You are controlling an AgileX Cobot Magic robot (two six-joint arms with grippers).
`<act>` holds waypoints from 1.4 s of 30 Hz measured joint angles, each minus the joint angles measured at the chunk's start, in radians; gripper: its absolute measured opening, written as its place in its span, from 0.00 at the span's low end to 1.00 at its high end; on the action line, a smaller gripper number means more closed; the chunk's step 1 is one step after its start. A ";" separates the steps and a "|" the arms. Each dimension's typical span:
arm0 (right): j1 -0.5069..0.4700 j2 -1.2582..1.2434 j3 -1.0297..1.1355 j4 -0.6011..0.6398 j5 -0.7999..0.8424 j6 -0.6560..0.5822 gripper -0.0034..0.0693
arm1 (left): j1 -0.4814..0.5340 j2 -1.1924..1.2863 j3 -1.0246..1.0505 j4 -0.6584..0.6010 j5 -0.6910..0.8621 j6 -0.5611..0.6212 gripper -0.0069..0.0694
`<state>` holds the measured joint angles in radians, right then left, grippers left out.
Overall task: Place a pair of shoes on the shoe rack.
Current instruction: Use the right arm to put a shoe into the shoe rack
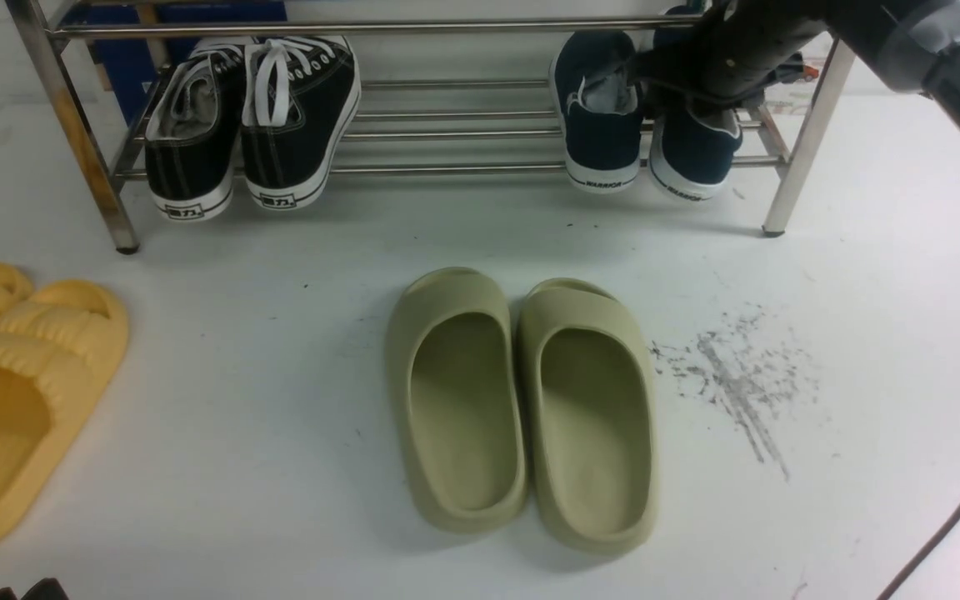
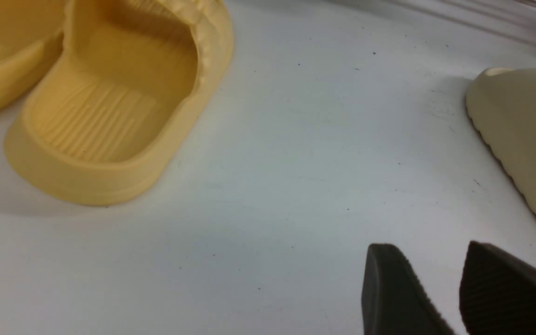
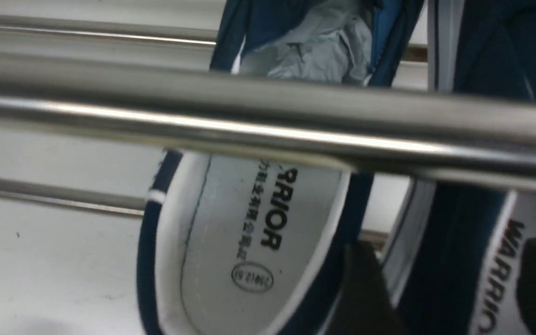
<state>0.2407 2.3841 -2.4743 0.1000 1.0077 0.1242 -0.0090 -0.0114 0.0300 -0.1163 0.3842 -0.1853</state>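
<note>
Bright, soft shadows, glare on shoe rack (image 3: 249, 126)

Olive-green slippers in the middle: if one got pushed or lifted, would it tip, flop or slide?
The olive-green slippers look like thick one-piece foam, so probably light and fairly stiff. Their low, wide shape suggests sliding, not tipping. They seem to touch, so pushing one would likely nudge the other.

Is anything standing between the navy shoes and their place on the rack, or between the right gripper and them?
Nothing visible does. Both navy shoes sit on the rack's lower bars, clear of the black sneakers, with the right gripper open right at them.
</note>
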 joint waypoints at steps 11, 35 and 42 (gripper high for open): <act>-0.001 -0.053 -0.036 0.008 0.243 -0.200 0.65 | 0.000 0.000 0.000 0.000 0.000 0.000 0.40; -0.013 -0.170 0.448 0.088 -0.002 -0.243 0.18 | 0.000 0.000 0.000 0.000 0.000 0.000 0.40; -0.049 -0.170 0.383 0.081 -0.015 -0.157 0.18 | 0.000 0.000 0.000 0.000 0.001 0.000 0.40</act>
<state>0.1915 2.2141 -2.0915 0.1811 0.9930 -0.0324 -0.0090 -0.0114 0.0300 -0.1163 0.3849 -0.1853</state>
